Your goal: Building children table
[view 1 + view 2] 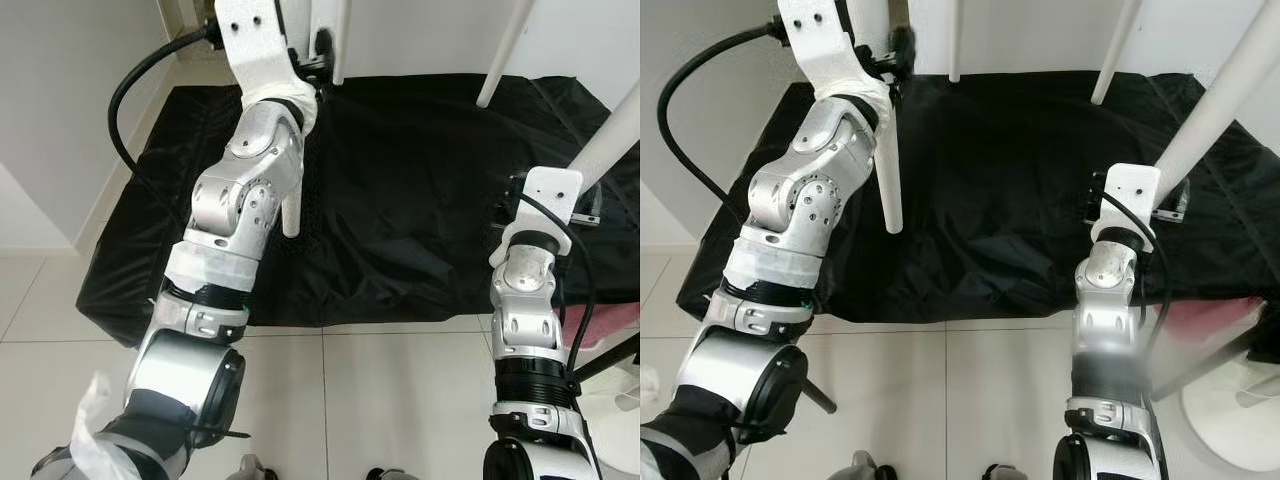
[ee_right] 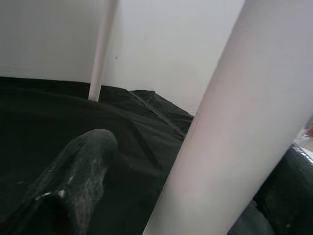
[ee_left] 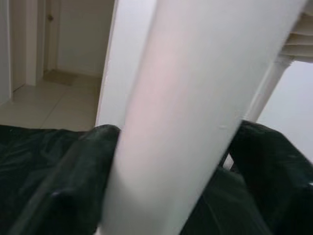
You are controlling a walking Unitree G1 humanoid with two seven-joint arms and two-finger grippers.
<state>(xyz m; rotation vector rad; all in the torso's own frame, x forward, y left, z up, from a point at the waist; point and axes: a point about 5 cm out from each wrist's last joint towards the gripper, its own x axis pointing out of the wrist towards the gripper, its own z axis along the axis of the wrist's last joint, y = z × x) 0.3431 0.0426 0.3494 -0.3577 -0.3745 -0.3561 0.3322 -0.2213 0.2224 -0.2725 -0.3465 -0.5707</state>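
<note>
Left pincer (image 3: 146, 196) grips near-left table leg (image 1: 888, 170), right pincer (image 2: 186, 196) is open around right leg (image 1: 1230, 90); uneven pull could tip the table

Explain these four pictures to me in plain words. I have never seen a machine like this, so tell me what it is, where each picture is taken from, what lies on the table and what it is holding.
This is a walking, human-shaped robot with two silver arms. The two wide pictures come from cameras in its head, looking down at its own arms; its left arm shows on the left, its right arm on the right. The two close pictures come from cameras on its wrists, looking along the black fingers.

On a table top above the tiled floor lies a black cloth. White table legs stand on it. The left gripper has its jaws on either side of one white leg. The right gripper has another white leg, a slanted one, between its jaws. Two more legs stand at the far edge of the cloth, by the white wall.
</note>
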